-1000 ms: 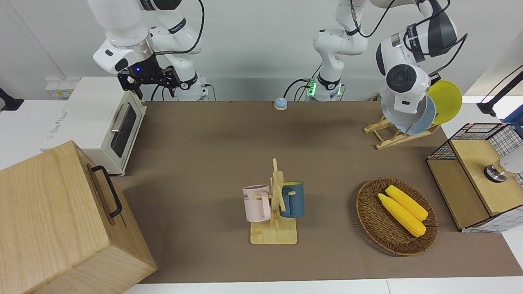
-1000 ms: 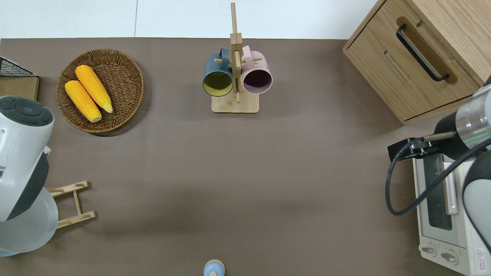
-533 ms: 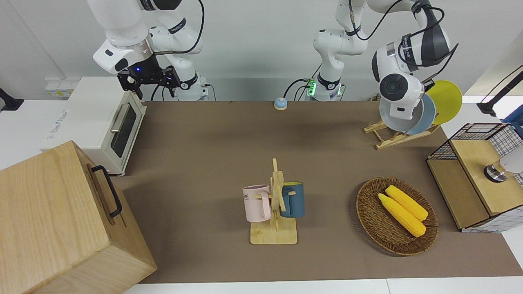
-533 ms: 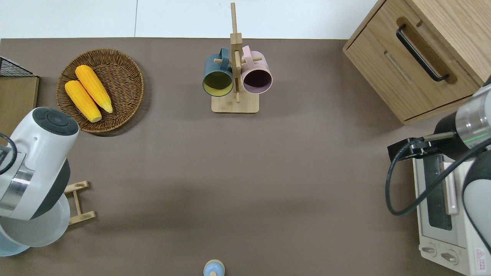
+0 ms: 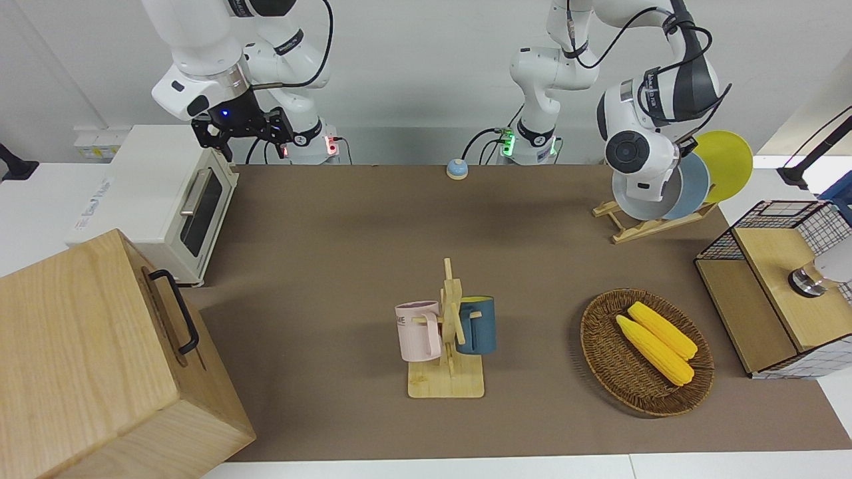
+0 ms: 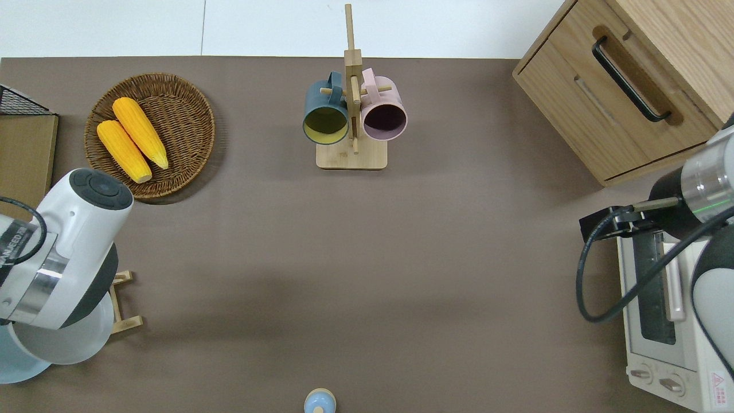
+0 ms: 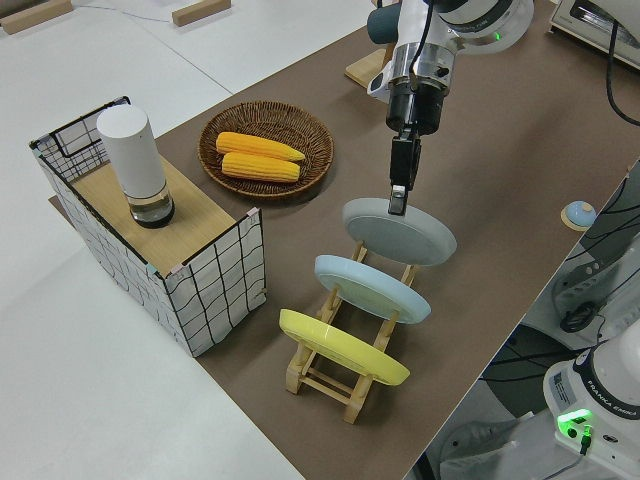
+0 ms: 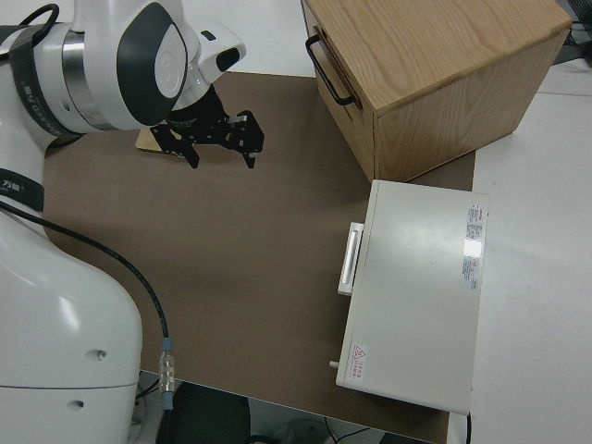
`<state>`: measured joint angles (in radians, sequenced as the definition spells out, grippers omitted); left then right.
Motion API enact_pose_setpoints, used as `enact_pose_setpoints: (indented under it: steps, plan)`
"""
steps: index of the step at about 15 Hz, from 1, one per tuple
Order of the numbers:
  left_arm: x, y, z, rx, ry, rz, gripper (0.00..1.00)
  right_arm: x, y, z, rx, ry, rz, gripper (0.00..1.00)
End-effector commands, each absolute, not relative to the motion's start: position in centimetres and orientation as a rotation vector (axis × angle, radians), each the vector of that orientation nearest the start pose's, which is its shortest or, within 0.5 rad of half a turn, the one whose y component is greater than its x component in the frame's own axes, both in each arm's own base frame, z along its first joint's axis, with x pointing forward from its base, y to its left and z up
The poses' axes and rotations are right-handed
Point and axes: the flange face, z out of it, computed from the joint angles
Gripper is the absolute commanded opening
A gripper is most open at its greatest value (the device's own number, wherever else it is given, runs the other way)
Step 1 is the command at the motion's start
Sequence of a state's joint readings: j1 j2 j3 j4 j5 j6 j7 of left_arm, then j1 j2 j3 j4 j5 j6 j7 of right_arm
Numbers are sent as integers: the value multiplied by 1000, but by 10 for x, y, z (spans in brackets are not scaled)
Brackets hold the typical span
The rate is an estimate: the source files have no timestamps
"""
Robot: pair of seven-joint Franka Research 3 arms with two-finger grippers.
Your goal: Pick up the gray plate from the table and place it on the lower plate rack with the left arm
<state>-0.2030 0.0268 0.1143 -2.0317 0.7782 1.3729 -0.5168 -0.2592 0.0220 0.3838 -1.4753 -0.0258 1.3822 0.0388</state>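
Note:
The gray plate [image 7: 400,230] stands tilted over the end of the lower plate rack [image 7: 330,375] that lies farther from the robots. My left gripper [image 7: 398,200] comes in at a low slant and is shut on the plate's upper rim. Whether the plate's lower edge touches the rails, I cannot tell. In the front view the gray plate [image 5: 639,203] shows under the left arm's wrist, above the rack [image 5: 649,226]. Seen from overhead, the left arm covers its gripper, and the plate [image 6: 63,344] sticks out below it on the table [image 6: 367,258]. My right gripper [image 5: 245,141] is parked and open.
A sky-blue plate [image 7: 372,288] and a yellow plate [image 7: 342,348] stand in the same rack. A wicker basket [image 5: 599,346] holds two corn cobs. A mug tree [image 5: 447,339], wire crate [image 7: 210,280], toaster oven [image 5: 166,199] and wooden cabinet [image 5: 100,359] stand around the table.
The left arm's wrist has swung toward the table's middle, and the gray plate has shifted slightly the same way at the rack. The right arm has not moved.

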Motion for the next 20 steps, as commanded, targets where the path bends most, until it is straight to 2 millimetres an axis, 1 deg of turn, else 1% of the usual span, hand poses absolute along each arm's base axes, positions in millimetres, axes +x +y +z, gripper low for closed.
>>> enact_pose_setpoints:
  steps: [1, 8, 16, 17, 18, 19, 20]
  plan:
    - [487, 37, 419, -2107, -346, 422, 0, 536, 60, 646, -3169, -108, 179, 983]
    - [487, 30, 402, -2089, -368, 406, 0, 536, 59, 646, -3167, -105, 179, 983]
    - [484, 26, 391, -2100, -384, 412, 0, 536, 60, 646, -3169, -108, 178, 983]
    - [484, 25, 392, -2104, -373, 415, 287, 536, 59, 646, -3167, -105, 181, 983]
    - [484, 25, 392, -2106, -370, 415, 462, 536, 60, 646, -3167, -108, 179, 983]
    - [485, 24, 392, -2109, -367, 412, 516, 536, 59, 646, -3169, -105, 179, 983]
    - [485, 24, 392, -2112, -364, 410, 636, 536, 60, 646, -3167, -108, 179, 983]
